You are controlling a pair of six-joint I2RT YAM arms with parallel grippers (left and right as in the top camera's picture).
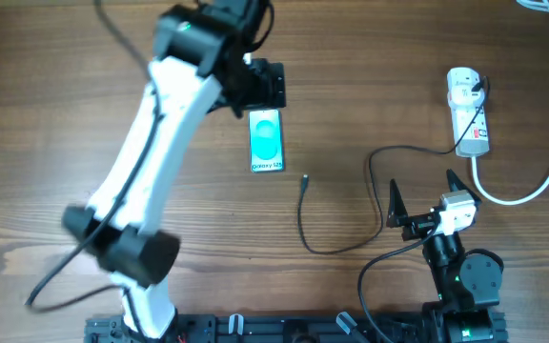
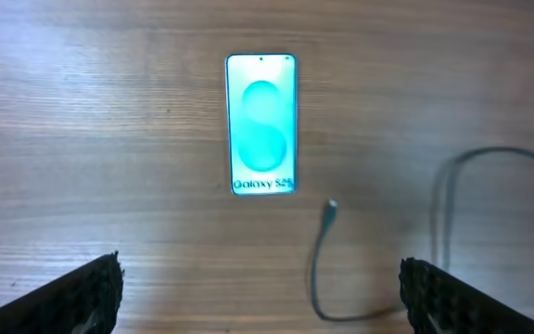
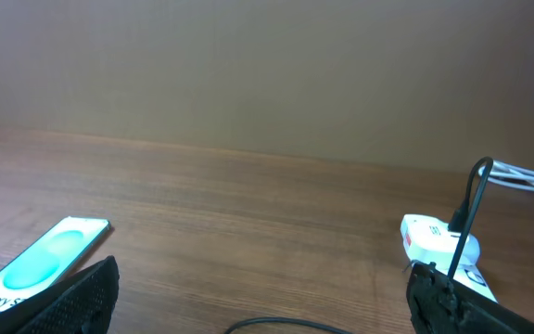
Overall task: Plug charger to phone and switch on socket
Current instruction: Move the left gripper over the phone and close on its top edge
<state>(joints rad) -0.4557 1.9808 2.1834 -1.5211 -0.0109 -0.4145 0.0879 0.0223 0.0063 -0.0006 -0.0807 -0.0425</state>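
The phone [image 1: 266,141] lies flat with its turquoise screen lit, "Galaxy" text at the near end; it also shows in the left wrist view [image 2: 261,123] and the right wrist view [image 3: 40,263]. The charger cable [image 1: 332,250] curves across the table, its plug tip [image 1: 304,178] loose just right of the phone's bottom [image 2: 330,210]. Its other end rises into the socket [image 1: 468,124], a white power strip at the right [image 3: 438,239]. My left gripper [image 1: 267,90] hovers high over the phone, open and empty [image 2: 262,297]. My right gripper [image 1: 425,195] is open and empty [image 3: 262,306], near the cable loop.
A thick white cord [image 1: 541,181] runs from the socket off the far right edge and also shows in the right wrist view [image 3: 527,176]. The left arm [image 1: 151,162] stretches diagonally over the left half of the wooden table [image 1: 46,114].
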